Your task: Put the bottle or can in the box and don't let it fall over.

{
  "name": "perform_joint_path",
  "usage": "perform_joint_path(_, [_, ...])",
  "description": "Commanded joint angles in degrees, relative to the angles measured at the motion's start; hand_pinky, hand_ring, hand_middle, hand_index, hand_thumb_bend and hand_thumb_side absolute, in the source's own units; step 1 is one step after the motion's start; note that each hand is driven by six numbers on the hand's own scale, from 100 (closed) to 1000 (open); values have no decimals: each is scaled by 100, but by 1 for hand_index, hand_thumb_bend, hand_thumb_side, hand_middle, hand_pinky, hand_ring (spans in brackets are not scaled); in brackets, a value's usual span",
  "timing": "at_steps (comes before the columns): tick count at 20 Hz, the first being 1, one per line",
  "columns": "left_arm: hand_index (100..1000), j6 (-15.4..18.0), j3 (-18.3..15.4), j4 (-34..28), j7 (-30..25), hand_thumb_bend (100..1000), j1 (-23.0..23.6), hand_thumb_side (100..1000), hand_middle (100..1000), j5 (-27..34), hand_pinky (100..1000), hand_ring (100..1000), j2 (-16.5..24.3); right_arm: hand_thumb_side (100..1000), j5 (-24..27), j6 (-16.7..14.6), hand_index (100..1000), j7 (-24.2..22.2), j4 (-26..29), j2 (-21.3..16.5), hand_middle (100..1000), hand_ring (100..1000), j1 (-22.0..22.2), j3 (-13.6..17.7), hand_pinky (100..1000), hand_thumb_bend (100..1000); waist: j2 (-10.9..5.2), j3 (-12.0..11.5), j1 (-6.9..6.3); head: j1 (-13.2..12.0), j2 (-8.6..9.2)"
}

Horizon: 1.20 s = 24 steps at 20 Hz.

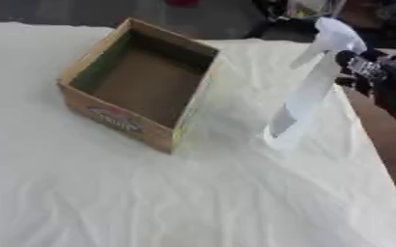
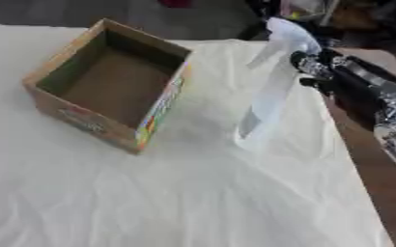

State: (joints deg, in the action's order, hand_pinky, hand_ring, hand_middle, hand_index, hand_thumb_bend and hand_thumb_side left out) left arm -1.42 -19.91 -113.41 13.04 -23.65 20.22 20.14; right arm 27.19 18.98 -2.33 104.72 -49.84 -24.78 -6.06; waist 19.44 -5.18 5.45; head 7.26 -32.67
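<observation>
Bottle (image 1: 307, 96) stands upright on desk (image 1: 193, 202), right of empty box (image 1: 138, 87), apart from it. Right hand (image 2: 319, 67) touches its neck from the right; can't tell finger state. Box lies leftward.

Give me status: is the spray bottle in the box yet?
Not yet. The open cardboard box is empty. The white plastic spray bottle stands on the white cloth-covered table, right of the box, upright. The right hand is at its neck; whether it grips is unclear. Left: lift, move over the box, set down upright.
</observation>
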Motion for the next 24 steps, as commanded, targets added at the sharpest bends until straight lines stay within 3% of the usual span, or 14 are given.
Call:
perform_joint_path(1, [743, 2, 18, -118, -30, 371, -75, 612, 1000, 18, 1000, 1000, 139, 729, -83, 30, 1000, -47, -61, -220, 1000, 1000, -133, 10, 1000, 100, -117, -16, -18, 28, -1])
perform_joint_path(24, [739, 3, 33, -118, -59, 369, -139, 612, 1000, 36, 1000, 1000, 100, 721, -20, 191, 948, -53, -321, 8, 1000, 1000, -413, -197, 1000, 100, -76, -123, 2, 15, -59])
